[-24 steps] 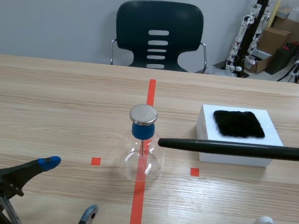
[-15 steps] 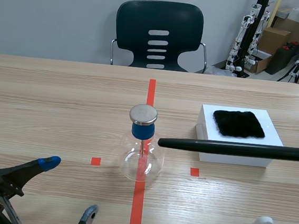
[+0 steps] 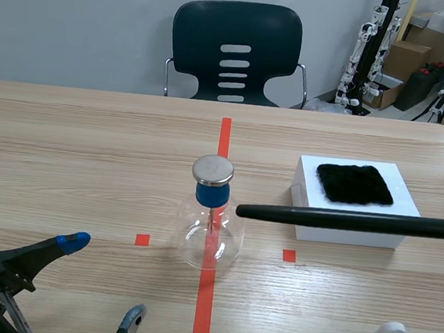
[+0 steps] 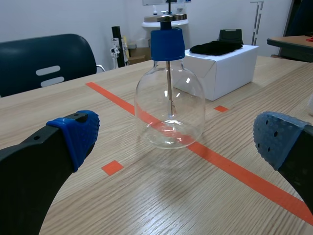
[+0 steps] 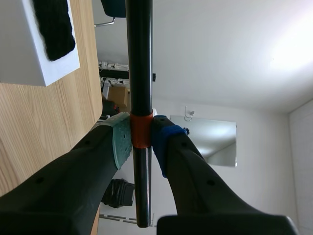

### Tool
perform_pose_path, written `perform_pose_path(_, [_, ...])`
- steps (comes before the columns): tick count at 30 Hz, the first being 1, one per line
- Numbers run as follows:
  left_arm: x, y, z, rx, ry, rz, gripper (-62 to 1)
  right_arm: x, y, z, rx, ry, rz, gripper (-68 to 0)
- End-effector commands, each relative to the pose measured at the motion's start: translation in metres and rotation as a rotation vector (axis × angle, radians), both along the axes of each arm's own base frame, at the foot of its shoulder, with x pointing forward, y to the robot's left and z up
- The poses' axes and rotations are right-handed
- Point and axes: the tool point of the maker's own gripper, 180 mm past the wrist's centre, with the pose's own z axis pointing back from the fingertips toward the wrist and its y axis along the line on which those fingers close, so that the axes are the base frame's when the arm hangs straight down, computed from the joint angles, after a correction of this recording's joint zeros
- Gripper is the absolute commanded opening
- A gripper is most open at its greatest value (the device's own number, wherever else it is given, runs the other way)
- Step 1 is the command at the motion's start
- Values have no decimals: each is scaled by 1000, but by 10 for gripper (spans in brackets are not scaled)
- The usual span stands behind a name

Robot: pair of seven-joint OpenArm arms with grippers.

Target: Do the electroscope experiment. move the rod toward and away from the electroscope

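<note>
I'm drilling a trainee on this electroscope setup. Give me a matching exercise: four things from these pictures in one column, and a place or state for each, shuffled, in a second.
Things
1. rod
2. black cloth
3. electroscope
4. left pincer

Places or states
A. stands on the red tape line
B. lies on the white box
C. open, holding nothing
D. clamped in the right pincer

Pairs: 1-D, 2-B, 3-A, 4-C.

glass electroscope (image 4: 169, 105) on table, ahead of open end effector (image 4: 176, 137)
</note>
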Motion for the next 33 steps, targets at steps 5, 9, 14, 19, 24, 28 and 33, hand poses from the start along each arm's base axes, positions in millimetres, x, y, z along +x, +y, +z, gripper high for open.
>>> perform_pose_path(5, [1, 0, 6, -18, -20, 1, 14, 6, -7, 8, -6, -40, -30, -662])
perform_pose_path(9, [1, 0, 6, -18, -20, 1, 14, 14, -16, 18, -17, -70, -50, -662])
perform_pose_path(14, [1, 0, 6, -18, -20, 1, 14, 34, -30, 36, -28, -142, -65, -662])
perform_pose_path(19, [1, 0, 6, -18, -20, 1, 14, 57, -40, 60, -27, -217, -61, -662])
perform_pose_path(24, [1, 0, 6, -18, -20, 1, 14, 79, -45, 81, -28, -274, -46, -662])
perform_pose_path(28, [1, 0, 6, -18, -20, 1, 14, 97, -45, 95, -44, -309, -26, -662])
perform_pose_path(33, [1, 0, 6, -18, -20, 1, 14, 122, -43, 97, -73, -312, -4, -662])
